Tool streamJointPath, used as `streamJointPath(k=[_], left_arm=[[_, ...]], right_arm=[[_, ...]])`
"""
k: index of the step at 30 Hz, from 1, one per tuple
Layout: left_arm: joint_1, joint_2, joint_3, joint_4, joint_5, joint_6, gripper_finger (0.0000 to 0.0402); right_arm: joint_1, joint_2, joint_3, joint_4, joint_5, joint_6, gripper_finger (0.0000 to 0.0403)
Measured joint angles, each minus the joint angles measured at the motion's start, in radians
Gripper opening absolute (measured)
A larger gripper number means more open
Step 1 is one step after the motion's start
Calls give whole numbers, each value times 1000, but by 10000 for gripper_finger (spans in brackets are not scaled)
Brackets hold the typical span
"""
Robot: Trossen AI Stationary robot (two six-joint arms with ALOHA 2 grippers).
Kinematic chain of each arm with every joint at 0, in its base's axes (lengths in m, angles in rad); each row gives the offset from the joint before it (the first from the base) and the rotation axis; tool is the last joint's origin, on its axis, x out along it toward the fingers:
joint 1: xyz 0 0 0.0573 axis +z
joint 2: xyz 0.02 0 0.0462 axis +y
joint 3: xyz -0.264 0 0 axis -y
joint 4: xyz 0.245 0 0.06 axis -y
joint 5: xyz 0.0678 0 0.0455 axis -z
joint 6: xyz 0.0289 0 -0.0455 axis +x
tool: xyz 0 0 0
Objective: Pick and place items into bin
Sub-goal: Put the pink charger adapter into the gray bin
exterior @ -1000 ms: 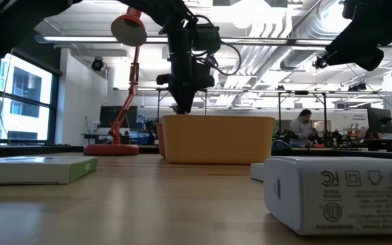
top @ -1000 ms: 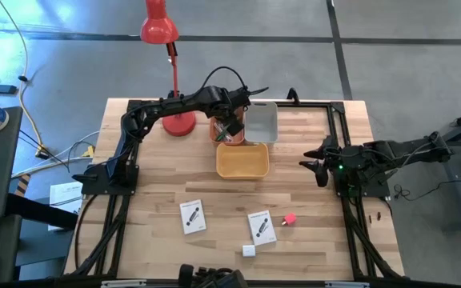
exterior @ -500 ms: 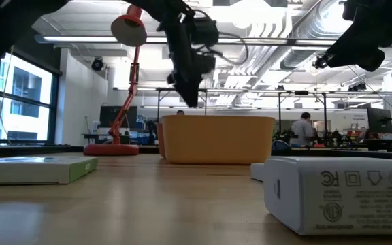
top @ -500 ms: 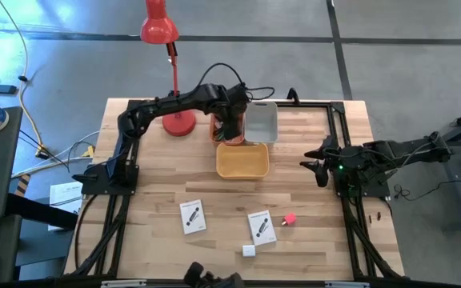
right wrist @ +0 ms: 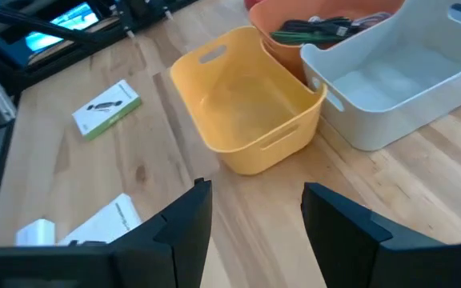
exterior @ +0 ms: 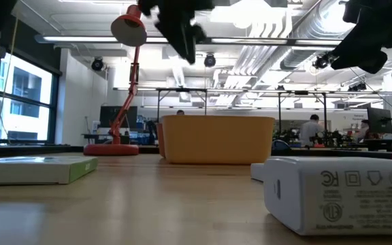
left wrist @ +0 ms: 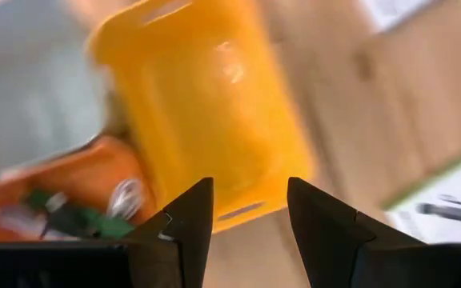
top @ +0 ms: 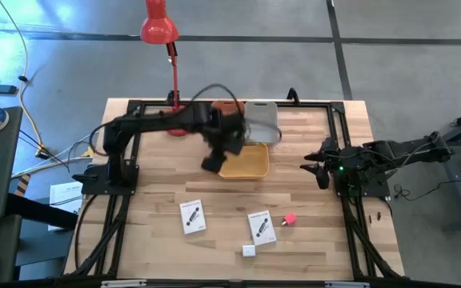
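Observation:
My left gripper [top: 213, 164] [left wrist: 250, 208] hangs open and empty, high above the left near corner of the yellow bin [top: 243, 161] [left wrist: 206, 112]. An orange bin [left wrist: 54, 192] behind it holds a green strip [left wrist: 70, 220] and a silvery clip [left wrist: 125, 196]. Two white cards [top: 192, 216] [top: 261, 226], a red-pink cube [top: 290, 218] and a white block [top: 249, 250] lie flat on the near half of the table. My right gripper [top: 314, 166] [right wrist: 254, 212] waits open at the table's right side, clear of everything.
A white bin [top: 262, 120] stands at the far side beside the orange bin; a black cable [right wrist: 326, 24] lies in the orange one. A red desk lamp [top: 160, 28] stands at the far left. Black frame rails [top: 342, 160] run along the table's sides.
My left gripper has come up out of the orange bin, rolled about its own axis, and swung toward the table's near side. It now hangs above the yellow bin's left near corner. My right arm has kept still.

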Motion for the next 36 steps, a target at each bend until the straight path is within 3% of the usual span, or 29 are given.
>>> streamJointPath(k=[7, 11, 17, 22, 28, 36], left_arm=[[-221, -6, 0, 6, -28, -36, 149], [-333, -6, 0, 96, -50, -75, 149], [-455, -6, 0, 124, -156, -138, 149], [-511, -7, -14, 99, -208, -220, 150], [-535, -7, -64, 165, -214, -245, 150], [-531, -6, -126, 132, -271, -326, 150]], right_arm=[[0, 0, 0, 2, -5, 2, 183], [0, 0, 0, 1, -39, 1, 183], [0, 0, 0, 1, -80, 0, 183], [2, 0, 0, 1, -148, -14, 183], [71, 5, 0, 1, -378, -85, 183], [239, 134, 0, 81, -324, -132, 183]])
